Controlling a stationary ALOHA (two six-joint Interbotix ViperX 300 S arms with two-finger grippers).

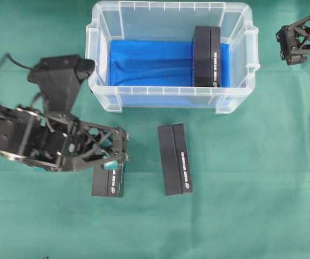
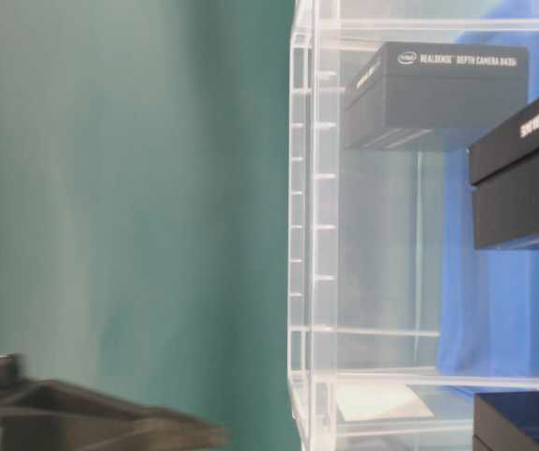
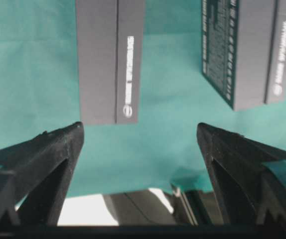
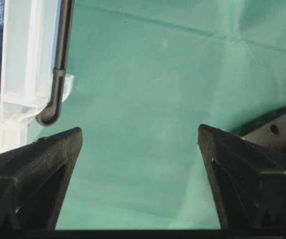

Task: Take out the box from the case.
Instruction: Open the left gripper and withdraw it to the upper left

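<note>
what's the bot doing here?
Unloading boxes from the clear case. Two boxes already lie on the green cloth in front of it; one box is still inside, standing at the right end on the blue lining. The left hand is open, empty, over the nearer-left box. The right hand is open and idle, off beside the case.

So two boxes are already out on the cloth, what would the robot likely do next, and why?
Probably lower the left end effector and close it around the box beneath. It is open and empty above a box on the cloth, while one box remains inside the case on its blue lining.
</note>
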